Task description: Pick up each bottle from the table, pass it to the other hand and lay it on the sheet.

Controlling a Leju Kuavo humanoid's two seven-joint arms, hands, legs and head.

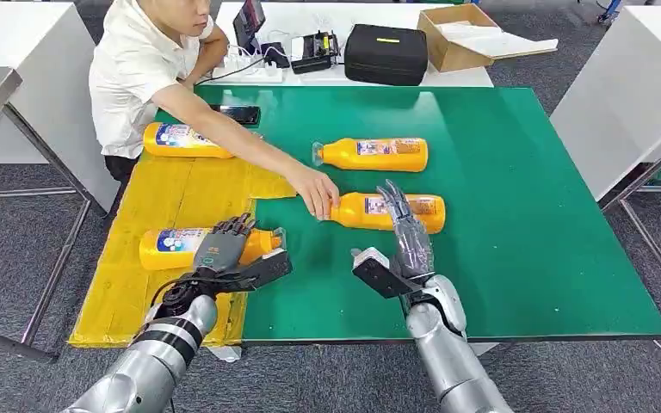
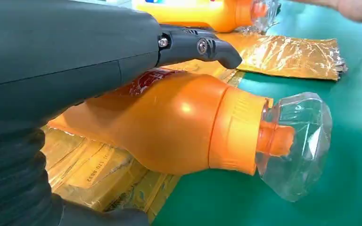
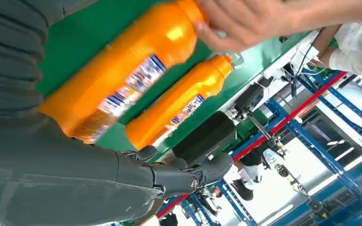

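Left hand (image 1: 224, 245), lower left of frame, fingers spread over a bottle (image 1: 172, 248) lying on the yellow sheet (image 1: 181, 194), likely letting go. Right hand (image 1: 409, 237) open beside centre bottle (image 1: 387, 212), which a person's hand (image 1: 314, 191) steadies on the tabletop (image 1: 525, 215).

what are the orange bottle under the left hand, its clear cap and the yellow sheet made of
The orange bottle under the left hand looks like smooth, glossy opaque plastic: soft highlights, moulded ridges at the neck. Its clear faceted cap seems hard transparent plastic; the orange nozzle shows through it. The yellow sheet on the table looks like thin, shiny film or foil-like plastic, crinkled and reflective; which one is hard to tell.
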